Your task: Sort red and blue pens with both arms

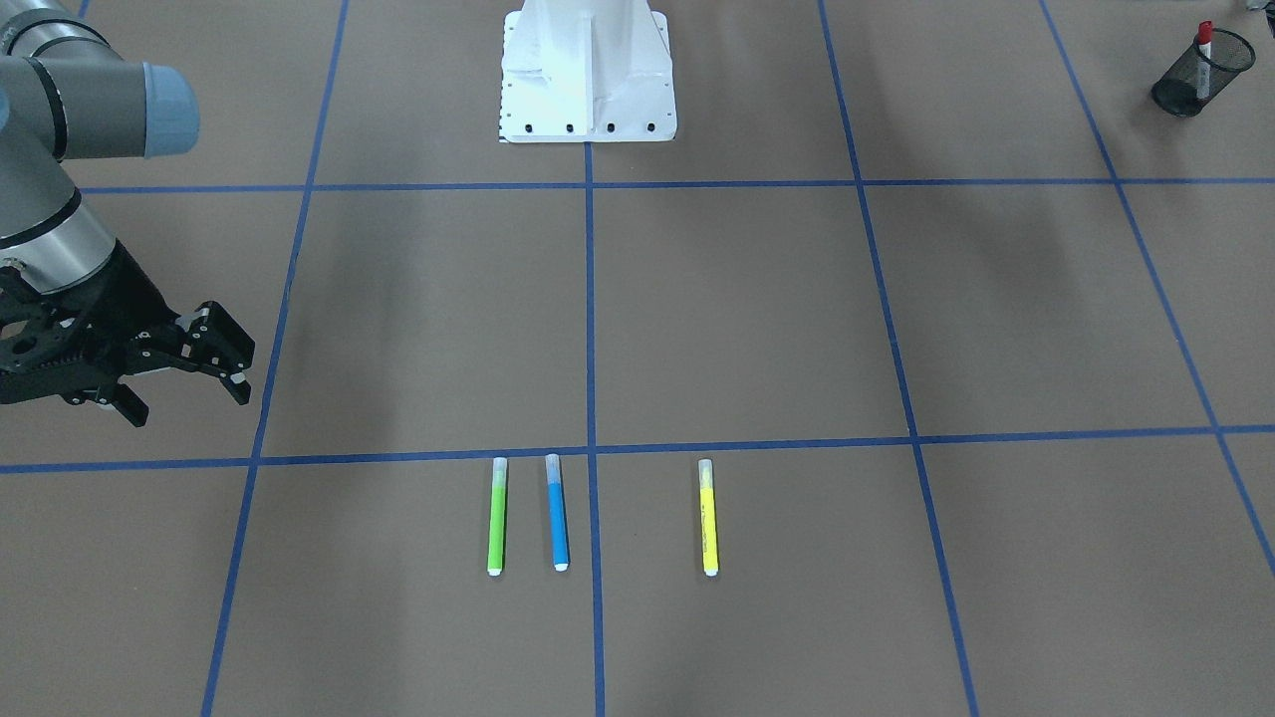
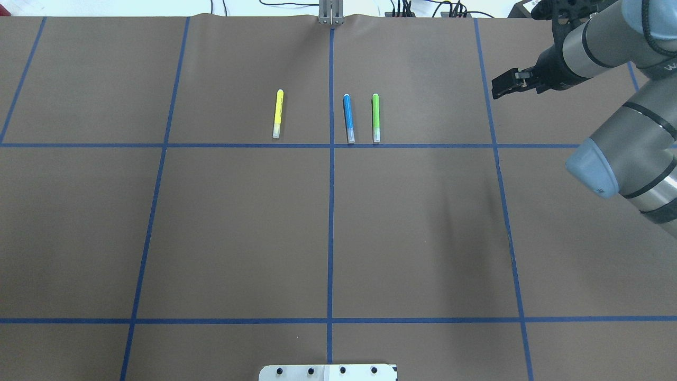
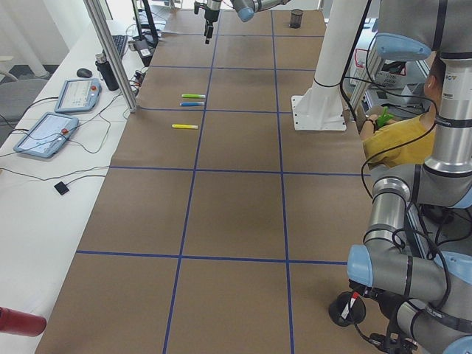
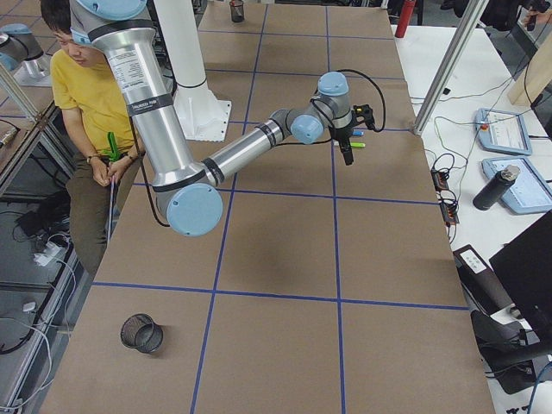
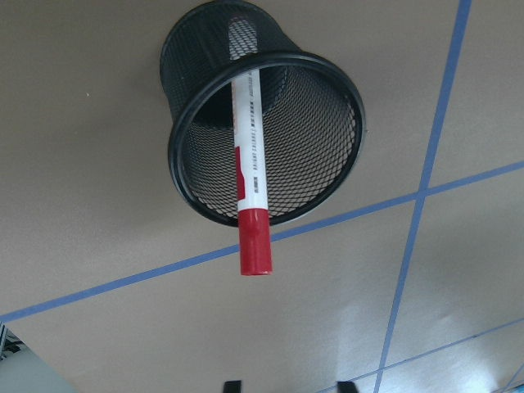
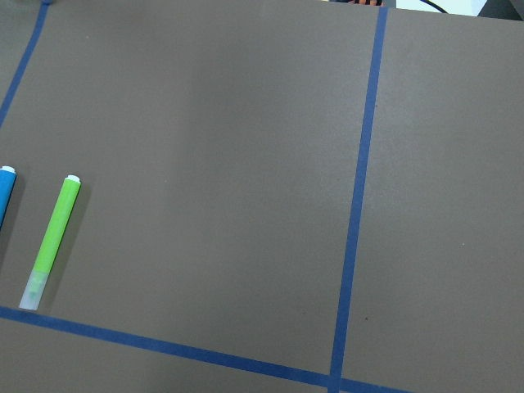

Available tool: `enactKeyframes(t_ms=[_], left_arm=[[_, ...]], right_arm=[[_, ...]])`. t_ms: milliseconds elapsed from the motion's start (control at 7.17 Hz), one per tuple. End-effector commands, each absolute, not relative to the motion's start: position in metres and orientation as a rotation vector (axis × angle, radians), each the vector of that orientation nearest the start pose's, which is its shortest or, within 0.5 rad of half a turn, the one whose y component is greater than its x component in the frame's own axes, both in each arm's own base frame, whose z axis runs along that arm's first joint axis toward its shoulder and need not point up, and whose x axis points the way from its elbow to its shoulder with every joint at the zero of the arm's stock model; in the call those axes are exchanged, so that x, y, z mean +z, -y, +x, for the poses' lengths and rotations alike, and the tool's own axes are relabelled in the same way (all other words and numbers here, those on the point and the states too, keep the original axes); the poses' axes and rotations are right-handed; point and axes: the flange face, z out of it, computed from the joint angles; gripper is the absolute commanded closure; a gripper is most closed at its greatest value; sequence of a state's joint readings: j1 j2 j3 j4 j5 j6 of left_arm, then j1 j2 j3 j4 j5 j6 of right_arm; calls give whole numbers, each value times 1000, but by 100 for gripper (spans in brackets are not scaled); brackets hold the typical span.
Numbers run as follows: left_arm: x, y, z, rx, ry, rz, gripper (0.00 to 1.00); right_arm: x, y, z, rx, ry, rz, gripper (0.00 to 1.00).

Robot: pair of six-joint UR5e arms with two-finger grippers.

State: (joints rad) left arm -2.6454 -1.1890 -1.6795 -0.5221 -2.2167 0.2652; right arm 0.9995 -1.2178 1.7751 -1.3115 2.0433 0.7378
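Lying flat, blue pen, cap seemingly toward robot base

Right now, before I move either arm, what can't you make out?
- Blue pen: the right wrist view's left edge cuts it to a sliver.
- Left gripper: only the tips of its jaws show, apart, at the left wrist view's bottom edge.
- Red pen: lettering too small to read, left wrist view.

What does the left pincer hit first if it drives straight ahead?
Probably the red pen, its cap poking out of the mesh cup; depth is unclear from the wrist view.
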Motion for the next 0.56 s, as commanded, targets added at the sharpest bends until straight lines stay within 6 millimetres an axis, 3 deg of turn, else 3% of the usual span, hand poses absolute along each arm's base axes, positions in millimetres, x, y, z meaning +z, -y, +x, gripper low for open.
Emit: enactKeyframes(t_ms=[0,139,418], left_arm=[[725,38,-215,-1031,-1161,-517,0],[712,56,-224,-959,-1096,-445,0],[709,93,-236,-748,-990,-273,0]], right_arm=[[344,563,-259,-39,838,360,0],[344,563,-260,-41,839,359,0],[344,562,-263,-43,839,355,0]])
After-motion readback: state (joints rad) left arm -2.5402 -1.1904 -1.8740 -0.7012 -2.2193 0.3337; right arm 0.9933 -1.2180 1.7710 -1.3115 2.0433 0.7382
